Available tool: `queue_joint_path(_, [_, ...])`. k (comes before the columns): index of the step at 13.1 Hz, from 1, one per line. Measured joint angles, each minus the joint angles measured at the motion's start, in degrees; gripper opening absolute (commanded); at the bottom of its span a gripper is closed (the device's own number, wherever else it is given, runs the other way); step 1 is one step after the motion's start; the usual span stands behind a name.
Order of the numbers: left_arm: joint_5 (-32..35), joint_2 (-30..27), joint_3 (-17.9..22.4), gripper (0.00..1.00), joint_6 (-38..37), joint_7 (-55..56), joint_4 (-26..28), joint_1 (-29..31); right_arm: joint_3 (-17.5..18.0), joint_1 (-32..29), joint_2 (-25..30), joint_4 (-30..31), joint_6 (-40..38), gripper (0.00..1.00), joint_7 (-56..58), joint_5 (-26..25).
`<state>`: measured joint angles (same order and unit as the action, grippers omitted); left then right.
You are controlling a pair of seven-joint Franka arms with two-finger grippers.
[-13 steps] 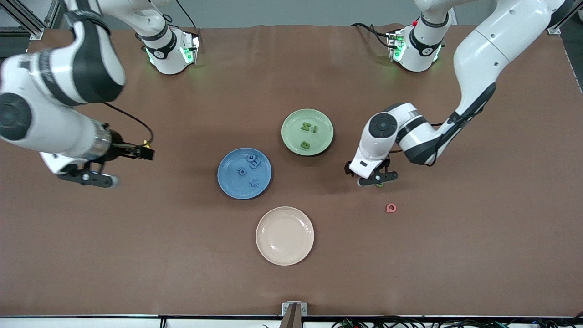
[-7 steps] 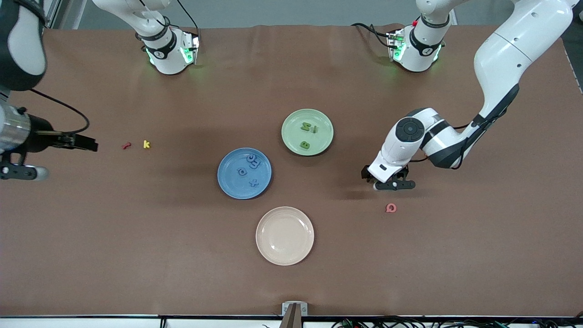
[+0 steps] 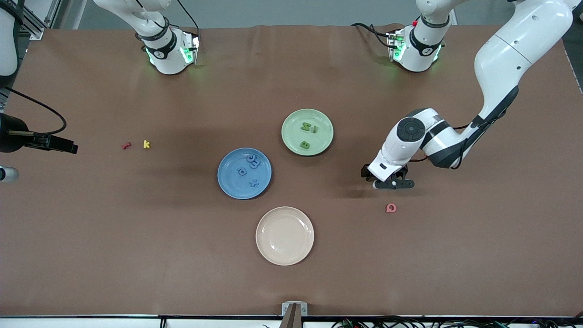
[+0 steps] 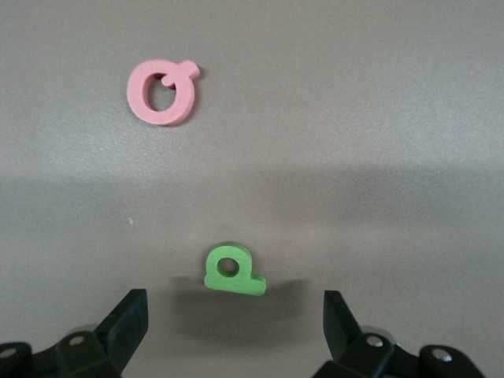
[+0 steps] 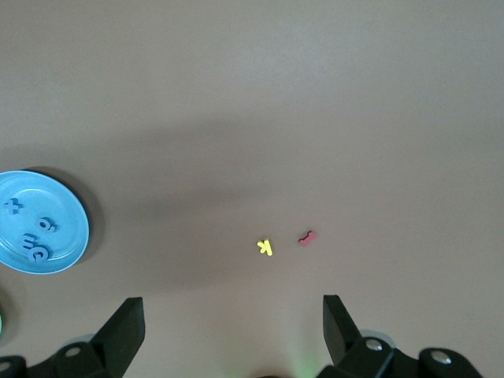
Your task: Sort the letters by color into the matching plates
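Observation:
A green letter (image 4: 234,270) lies on the table between the open fingers of my left gripper (image 4: 235,299). In the front view the left gripper (image 3: 388,183) hangs low over the table toward the left arm's end and hides this letter. The pale green plate (image 3: 323,136) holds three green letters (image 3: 305,145). The blue plate (image 3: 227,180) holds several blue letters (image 3: 254,183); it also shows in the right wrist view (image 5: 67,236). My right gripper (image 5: 232,303) is open and empty, high at the right arm's end, at the front view's edge (image 3: 5,173).
A pink letter (image 3: 391,208) lies nearer the front camera than the left gripper and shows in the left wrist view (image 4: 161,92). A red letter (image 3: 126,146) and a yellow letter (image 3: 146,144) lie toward the right arm's end. An empty beige plate (image 3: 273,255) sits nearest the camera.
My right arm has pulled back toward its end of the table, uncovering the red and yellow letters. My left gripper shifted a little toward the left arm's end, then stayed.

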<state>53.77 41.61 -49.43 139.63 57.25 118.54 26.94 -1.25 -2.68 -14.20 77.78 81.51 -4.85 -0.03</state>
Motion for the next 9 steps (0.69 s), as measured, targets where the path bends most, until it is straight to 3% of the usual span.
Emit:
queue_joint_path(4, [0.0,1.0,0.4,0.95,1.0,0.0,-0.6,0.0,0.9,0.2,0.3,-0.1,-2.3,1.0,0.0,0.0])
queue_joint_path(9, [0.1,1.4,1.8,0.78,2.3,0.0,-1.3,-1.2,1.1,0.2,7.5,3.8,-3.2,1.0,-0.1,0.0])
